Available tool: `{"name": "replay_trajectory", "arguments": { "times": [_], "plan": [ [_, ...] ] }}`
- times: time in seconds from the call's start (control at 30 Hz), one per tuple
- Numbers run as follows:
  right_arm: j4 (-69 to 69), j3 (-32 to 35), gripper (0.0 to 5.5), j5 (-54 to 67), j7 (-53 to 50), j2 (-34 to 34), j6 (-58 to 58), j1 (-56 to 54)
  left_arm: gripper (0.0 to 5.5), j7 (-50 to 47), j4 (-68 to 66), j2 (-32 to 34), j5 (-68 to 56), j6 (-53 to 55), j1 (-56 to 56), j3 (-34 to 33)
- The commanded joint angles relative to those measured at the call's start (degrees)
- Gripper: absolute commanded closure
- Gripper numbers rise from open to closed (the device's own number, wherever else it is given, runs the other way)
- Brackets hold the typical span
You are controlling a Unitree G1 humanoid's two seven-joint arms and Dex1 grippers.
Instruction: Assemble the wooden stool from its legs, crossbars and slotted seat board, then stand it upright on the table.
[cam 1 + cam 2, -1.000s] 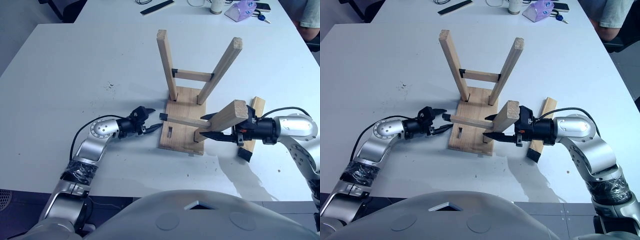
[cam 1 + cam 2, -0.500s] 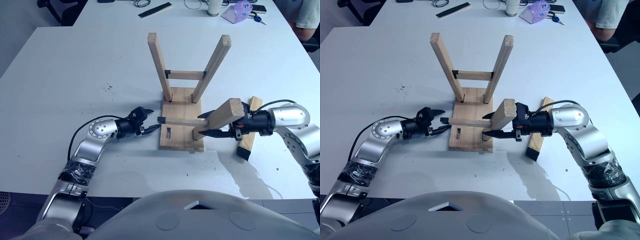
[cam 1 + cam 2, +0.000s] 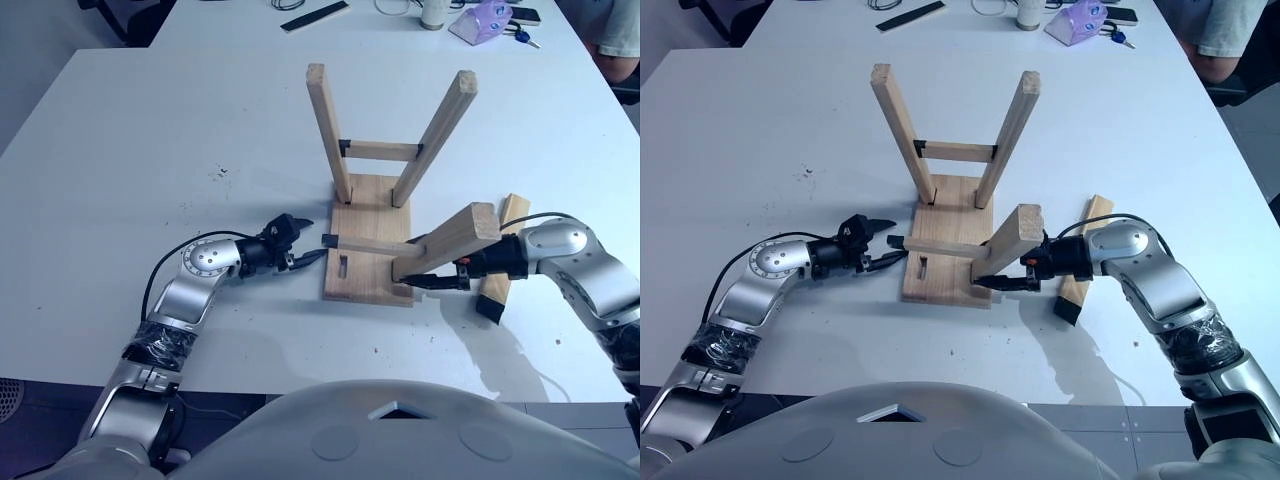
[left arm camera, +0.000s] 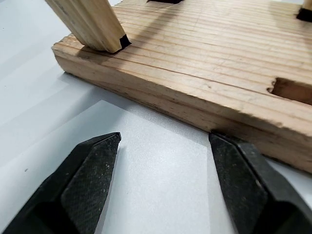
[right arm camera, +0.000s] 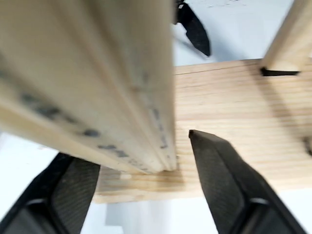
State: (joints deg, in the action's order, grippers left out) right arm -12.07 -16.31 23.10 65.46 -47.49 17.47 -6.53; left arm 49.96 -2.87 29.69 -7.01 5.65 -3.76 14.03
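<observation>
My left arm (image 3: 178,300) is bent at the elbow, its forearm stretched low and level toward the middle. My left gripper (image 3: 312,239) points inward with its two black fingers (image 4: 90,168) parted wide. My right arm (image 3: 585,270) comes in from the other side, elbow crooked outward and forearm angled across. The wrist is turned so that my right gripper (image 5: 129,146) faces the left one, near it but apart, and its pads (image 5: 222,170) are spread too.

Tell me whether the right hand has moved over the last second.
Yes: the right hand has slid in toward the seat board, judged against the loose leg lying nearby.
</observation>
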Motion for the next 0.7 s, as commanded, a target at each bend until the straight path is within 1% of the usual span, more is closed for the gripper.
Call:
{"name": "replay_trajectory", "arguments": {
  "times": [0.03, 0.17, 0.23, 0.3, 0.37, 0.4, 0.43, 0.47, 0.5, 0.53, 0.6, 0.67, 0.7],
  "plan": [
    [0.3, 2.5, 2.35, -4.8, -1.3, -0.5, -5.0, -1.7, 2.14, -0.6, -0.2, -0.4, 1.4, 0.6, 0.8, 1.0],
    [-2.2, 5.5, 2.35, -6.8, 2.3, -6.4, -8.4, 3.5, 2.14, -1.3, 1.1, -0.7, 0.8, 1.4, 2.0, 0.6],
    [-4.7, 8.4, 2.35, -5.6, 2.7, -8.6, -8.0, 7.3, 2.14, -1.5, 3.0, -1.1, -0.3, 2.8, 2.7, 0.5],
    [-8.8, 13.1, 2.35, -3.5, 1.7, -10.0, -6.2, 12.5, 2.14, -2.3, 3.6, -1.3, 0.0, 3.0, 3.4, 0.2],
    [-14.7, 21.0, 2.35, 0.4, -0.8, -9.1, -3.0, 20.7, 2.14, -3.3, 3.9, -1.2, 0.6, 2.9, 4.4, -0.2],
    [-17.9, 25.7, 2.35, 2.4, -3.9, -6.9, -0.7, 24.8, 2.14, -4.0, 4.5, -1.0, 0.6, 2.9, 5.5, -0.7],
    [-21.0, 29.8, 2.16, 3.0, -8.4, -4.0, 2.0, 28.9, 2.14, -4.7, 5.2, -0.8, 0.6, 2.9, 6.8, -1.2],
    [-24.2, 32.9, 2.11, 2.7, -12.7, -1.3, 4.7, 32.9, 2.14, -5.5, 6.1, -0.5, 0.5, 2.9, 8.5, -1.9],
    [-27.8, 34.9, 1.9, 2.0, -17.2, 1.5, 7.7, 37.1, 2.14, -6.3, 7.0, -0.3, 0.4, 2.9, 10.1, -2.5],
    [-31.9, 35.9, 1.81, 0.9, -22.7, 4.9, 11.6, 40.9, 2.14, -7.1, 7.8, -0.1, 0.3, 3.0, 11.7, -3.1],
    [-37.4, 35.0, 1.43, -4.9, -36.8, 13.5, 19.6, 46.1, 2.14, -8.9, 9.8, 0.2, 0.4, 2.8, 15.8, -4.4],
    [-40.1, 31.3, 1.43, -8.1, -44.9, 19.5, 24.1, 50.5, 2.14, -10.0, 10.3, 0.2, 0.4, 2.8, 17.3, -5.1],
    [-40.4, 29.3, 1.43, -9.0, -47.8, 21.8, 25.6, 50.7, 2.14, -10.3, 10.1, 0.1, 0.5, 2.8, 17.2, -5.2]
  ]
}}
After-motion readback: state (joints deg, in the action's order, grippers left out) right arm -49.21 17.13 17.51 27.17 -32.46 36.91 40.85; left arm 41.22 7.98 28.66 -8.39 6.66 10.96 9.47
